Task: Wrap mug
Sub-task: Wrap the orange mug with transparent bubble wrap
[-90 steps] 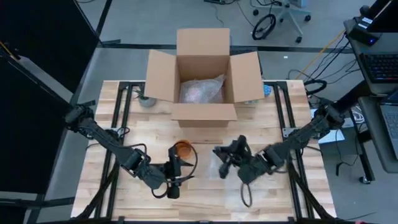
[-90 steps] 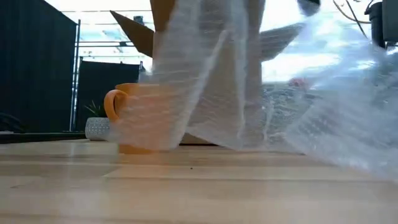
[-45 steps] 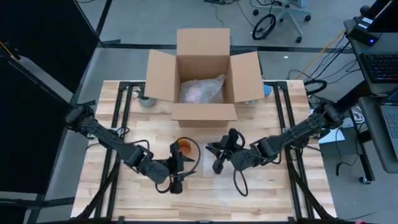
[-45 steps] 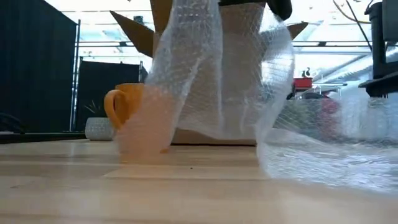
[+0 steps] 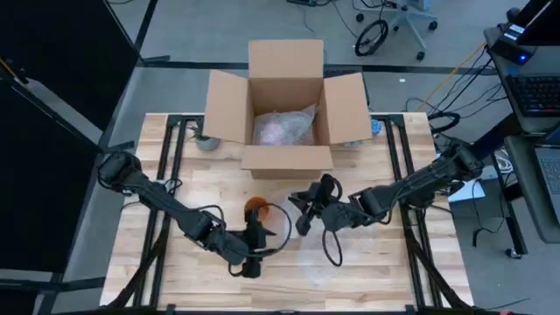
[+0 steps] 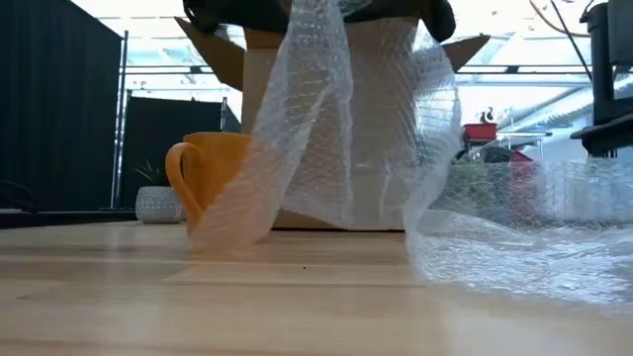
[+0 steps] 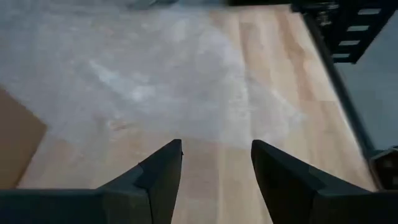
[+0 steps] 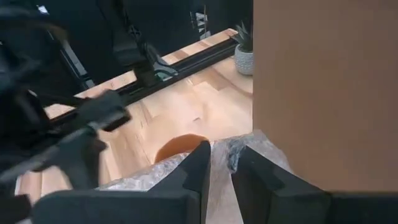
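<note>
at the middle of the wooden table (image 5: 385, 271), just in front of the cardboard box (image 5: 284, 103), the orange mug (image 6: 210, 180) stands upright with its handle showing in the low view, and the sheet of bubble wrap (image 6: 361, 148) hangs in a raised fold just beside it. over the last second that fold has swung from the right side of the low view toward the mug, and its lower edge now drapes against the cup's side while the far end trails flat across the boards. the right gripper (image 8: 219, 163) has carried it there: from the front right of the table it has slid in toward the box and now sits close to the mug, its fingers narrowed onto a pinch of the plastic. the left gripper (image 7: 214, 163) has shifted a little rightward along the front of the mug; its fingers stand apart with nothing between them, looking over the flat part of the sheet. i judge the first lap of the wrap is only starting, since the cup is still mostly bare on its handle side.

the cardboard box stands with all four flaps open and holds a bundle of bubble wrap (image 5: 282, 127). a small potted plant (image 6: 156, 198) stands off to the mug's side, near the box.
</note>
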You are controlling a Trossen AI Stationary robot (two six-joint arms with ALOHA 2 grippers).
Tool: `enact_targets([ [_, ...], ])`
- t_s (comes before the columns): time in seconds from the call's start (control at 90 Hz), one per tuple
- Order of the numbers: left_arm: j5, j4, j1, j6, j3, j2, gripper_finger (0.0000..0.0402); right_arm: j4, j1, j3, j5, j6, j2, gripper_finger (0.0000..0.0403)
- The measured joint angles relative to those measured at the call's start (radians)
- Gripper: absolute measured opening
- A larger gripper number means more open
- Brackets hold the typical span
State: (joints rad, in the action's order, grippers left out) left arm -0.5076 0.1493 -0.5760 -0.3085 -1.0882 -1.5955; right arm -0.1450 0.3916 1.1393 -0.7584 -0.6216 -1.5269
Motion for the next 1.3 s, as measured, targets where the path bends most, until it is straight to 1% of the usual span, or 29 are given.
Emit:
enact_targets([
  [0.156, -0.149, -0.010, -0.031, -0.022, 0.000, 0.005, 0.0182, -0.001, 0.000, 0.000, 0.001, 0.002, 0.000, 0.0045],
  [0.311, -0.175, -0.100, -0.016, -0.053, 0.000, -0.037, 0.0182, -0.001, 0.000, 0.000, 0.001, -0.006, 0.000, 0.0045],
  [0.389, -0.225, -0.142, -0.004, -0.059, 0.000, -0.063, 0.0182, -0.001, 0.000, 0.000, 0.001, -0.011, 0.000, 0.0045],
  [0.478, -0.298, -0.132, 0.008, -0.074, 0.000, -0.074, 0.0182, -0.002, 0.000, 0.000, 0.002, -0.013, 0.000, 0.0045],
  [0.533, -0.324, -0.132, 0.019, -0.077, 0.000, -0.074, 0.0180, -0.001, 0.003, 0.000, 0.010, -0.010, 0.000, 0.0045],
  [0.6, -0.328, -0.131, 0.028, -0.075, 0.000, -0.074, 0.0165, -0.002, 0.003, 0.000, 0.045, 0.024, 0.000, 0.0045],
  [0.644, -0.327, -0.127, 0.029, -0.075, 0.000, -0.074, 0.0142, -0.002, 0.005, 0.000, 0.084, 0.053, 0.000, 0.0045],
  [0.689, -0.319, -0.122, 0.028, -0.074, 0.000, -0.073, 0.0108, -0.002, 0.009, 0.000, 0.132, 0.070, 0.002, 0.0045],
  [0.756, -0.305, -0.106, 0.026, -0.072, 0.000, -0.072, 0.0042, -0.006, 0.016, 0.000, 0.204, 0.085, 0.011, 0.0045],
  [0.811, -0.293, -0.097, 0.026, -0.069, 0.000, -0.072, 0.0015, -0.014, 0.022, 0.000, 0.267, 0.091, 0.026, 0.0045],
  [0.944, -0.278, -0.061, 0.013, -0.051, 0.000, -0.060, 0.0003, -0.057, 0.053, 0.000, 0.444, 0.088, 0.078, 0.0045],
  [1.033, -0.276, -0.050, -0.006, -0.048, 0.000, -0.039, 0.0001, -0.118, 0.095, 0.000, 0.527, 0.026, 0.107, 0.0045],
  [1.133, -0.274, -0.038, -0.025, -0.043, 0.000, -0.010, 0.0000, -0.222, 0.156, 0.000, 0.548, -0.069, 0.110, 0.0045],
  [1.3, -0.274, -0.013, -0.040, -0.043, 0.000, 0.021, 0.0000, -0.320, 0.240, -0.041, 0.501, -0.209, 0.035, 0.0045],
])
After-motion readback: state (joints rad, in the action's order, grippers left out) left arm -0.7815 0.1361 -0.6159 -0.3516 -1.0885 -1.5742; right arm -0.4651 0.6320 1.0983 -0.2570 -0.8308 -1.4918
